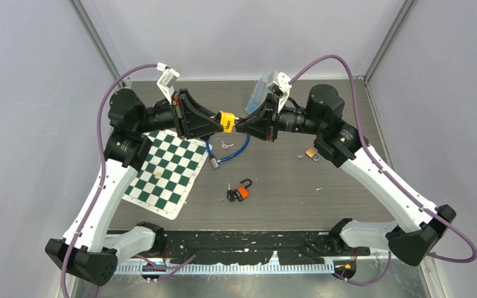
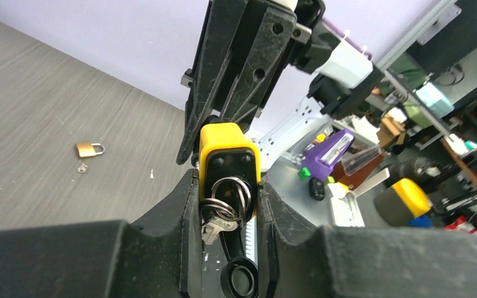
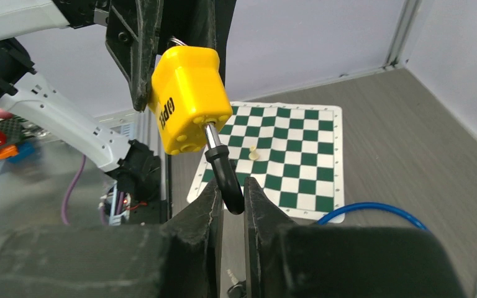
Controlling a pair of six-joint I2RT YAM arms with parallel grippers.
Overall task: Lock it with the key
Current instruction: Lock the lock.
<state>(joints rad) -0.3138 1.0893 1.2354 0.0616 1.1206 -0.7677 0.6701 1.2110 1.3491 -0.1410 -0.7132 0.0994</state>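
A yellow padlock [image 1: 226,121] hangs in the air between my two grippers, above the back middle of the table. My left gripper [image 1: 219,122] is shut on its body; in the left wrist view the yellow body [image 2: 228,155] sits between the jaws [image 2: 228,189], with a ring of keys [image 2: 225,205] hanging at its near face. My right gripper [image 1: 240,125] is shut on the black-coated shackle [image 3: 223,177], which sticks out of the padlock [image 3: 189,99] and curves down between the right jaws [image 3: 231,197]. A key sits in the keyhole.
A green-and-white chessboard mat [image 1: 168,171] with a small pawn [image 1: 158,174] lies at the left. A blue cable lock [image 1: 231,152], an orange padlock with keys [image 1: 241,191] and a small brass padlock [image 1: 312,154] lie on the table. A bluish bag [image 1: 259,94] stands at the back.
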